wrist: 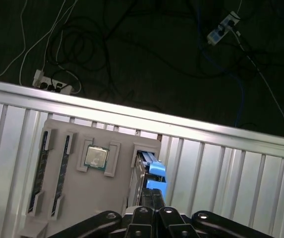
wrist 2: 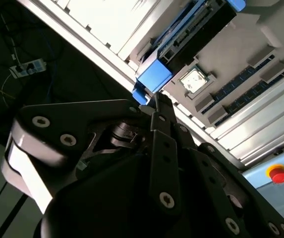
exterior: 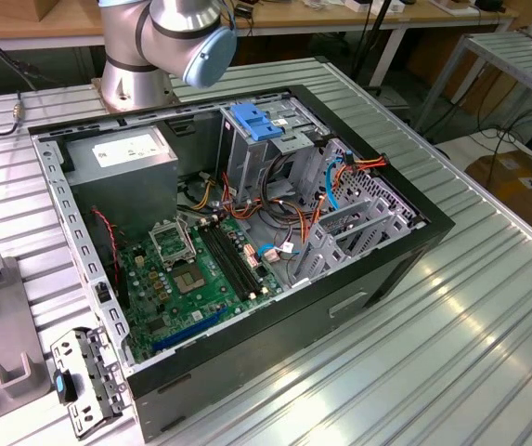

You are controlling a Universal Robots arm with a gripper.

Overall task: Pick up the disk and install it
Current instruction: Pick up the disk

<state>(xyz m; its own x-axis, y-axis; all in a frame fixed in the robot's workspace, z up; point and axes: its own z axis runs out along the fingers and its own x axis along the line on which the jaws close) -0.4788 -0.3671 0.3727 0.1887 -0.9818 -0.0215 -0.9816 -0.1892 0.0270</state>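
Where it stands edgewise in a grey plastic holder (wrist: 77, 198), the dark, flat, blue-carriered disk (wrist: 155, 174) is below clenched fingers (wrist: 146, 198).

**Disk slotted in tray**

On the ribbed aluminium table (wrist: 221, 168), the grey moulded plastic tray (wrist: 82, 198) holds the dark flat disk in its blue plastic carrier (wrist: 155, 176), slotted beside the square silver processor chip (wrist: 96, 157) (black metal gripper (wrist: 155, 194) above the carrier's end).
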